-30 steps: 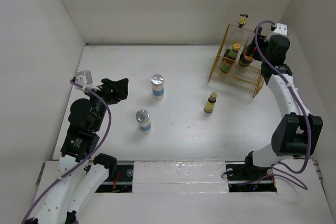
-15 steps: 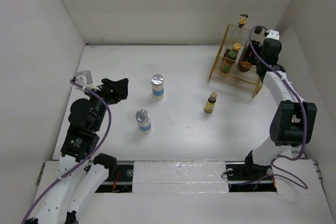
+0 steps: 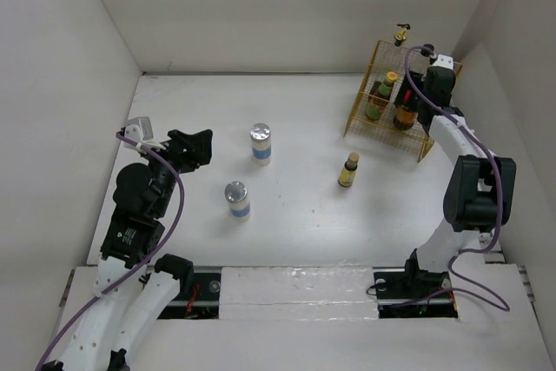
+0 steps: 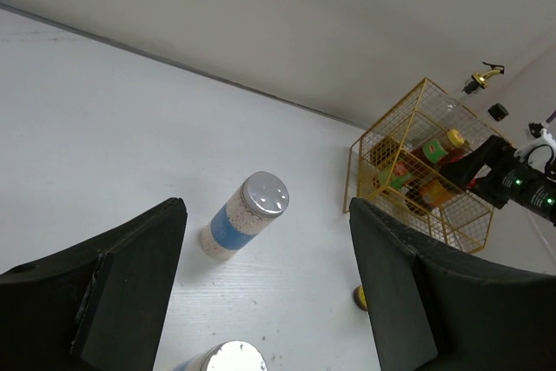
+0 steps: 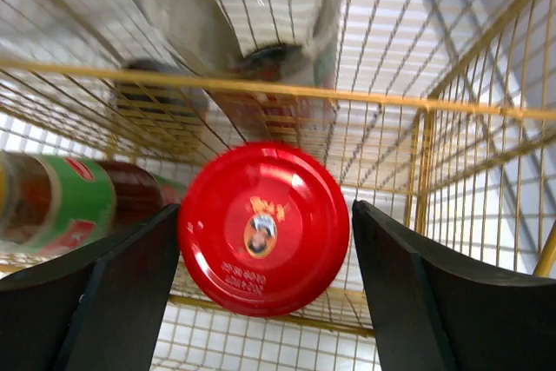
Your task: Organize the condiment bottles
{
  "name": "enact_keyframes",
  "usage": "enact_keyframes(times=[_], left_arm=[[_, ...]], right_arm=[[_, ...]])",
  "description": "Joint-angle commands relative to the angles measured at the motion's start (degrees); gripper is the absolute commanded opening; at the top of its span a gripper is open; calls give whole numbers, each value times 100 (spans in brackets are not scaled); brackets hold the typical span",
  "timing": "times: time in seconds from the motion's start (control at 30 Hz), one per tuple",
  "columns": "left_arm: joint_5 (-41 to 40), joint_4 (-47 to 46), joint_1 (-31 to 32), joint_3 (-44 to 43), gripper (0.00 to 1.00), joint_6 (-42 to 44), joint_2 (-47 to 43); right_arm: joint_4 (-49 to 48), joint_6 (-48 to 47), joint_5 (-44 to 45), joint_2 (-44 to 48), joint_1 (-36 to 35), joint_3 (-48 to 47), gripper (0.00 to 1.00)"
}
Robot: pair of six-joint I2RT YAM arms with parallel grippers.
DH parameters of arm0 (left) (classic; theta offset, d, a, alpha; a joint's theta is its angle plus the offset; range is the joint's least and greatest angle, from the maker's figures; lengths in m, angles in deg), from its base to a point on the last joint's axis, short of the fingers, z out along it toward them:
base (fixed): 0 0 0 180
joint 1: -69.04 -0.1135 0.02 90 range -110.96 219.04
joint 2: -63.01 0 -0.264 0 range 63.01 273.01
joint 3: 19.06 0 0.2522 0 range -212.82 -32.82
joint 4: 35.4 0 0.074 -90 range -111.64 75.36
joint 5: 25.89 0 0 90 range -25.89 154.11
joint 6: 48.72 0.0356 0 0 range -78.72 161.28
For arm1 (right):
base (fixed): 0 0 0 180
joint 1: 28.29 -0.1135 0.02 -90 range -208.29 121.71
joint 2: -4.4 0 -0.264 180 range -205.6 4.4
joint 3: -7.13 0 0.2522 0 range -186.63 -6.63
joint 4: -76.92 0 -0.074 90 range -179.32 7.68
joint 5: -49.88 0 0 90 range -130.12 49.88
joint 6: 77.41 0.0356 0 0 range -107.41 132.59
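Note:
The red-lidded dark jar stands in the yellow wire basket beside the yellow-capped sauce bottle. My right gripper reaches into the basket. In the right wrist view its fingers flank the red lid, with a thin gap on the right side. Two white-blue shakers and the small yellow bottle stand on the table. My left gripper is open and empty, left of the shakers. The far shaker shows between its fingers.
The gold-spout bottle stands in the back of the basket. White walls close in the table on three sides. The basket sits in the far right corner, and its wires surround my right gripper's fingers.
My right gripper has moved left and down, bringing the red-lidded jar from above the basket rim into the basket. The left arm and the table bottles have not moved.

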Motion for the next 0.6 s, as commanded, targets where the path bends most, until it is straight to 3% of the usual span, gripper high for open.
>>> enact_keyframes(times=[0.0, 0.27, 0.33, 0.4, 0.43, 0.5, 0.57], left_arm=[[5, -231, -24, -47, 72, 44, 24], [5, -231, -24, -47, 72, 44, 77], [5, -231, -24, -47, 72, 44, 77], [-65, -231, -24, -47, 72, 44, 25], [-65, -231, -24, -47, 72, 44, 24], [-65, -231, -24, -47, 72, 44, 24], [-65, -231, -24, -47, 72, 44, 24]], right_arm=[[-637, 23, 106, 173, -82, -407, 84], [-637, 76, 351, 1191, -82, -223, 89], [-637, 76, 352, 1673, -230, -48, 79], [-917, 76, 125, 2017, -545, 216, 63], [-1118, 76, 37, 2158, -713, 539, 45], [-1401, 6, -322, 2370, -1126, 735, 26], [-1402, -152, -596, 2309, -1881, 788, 22]])
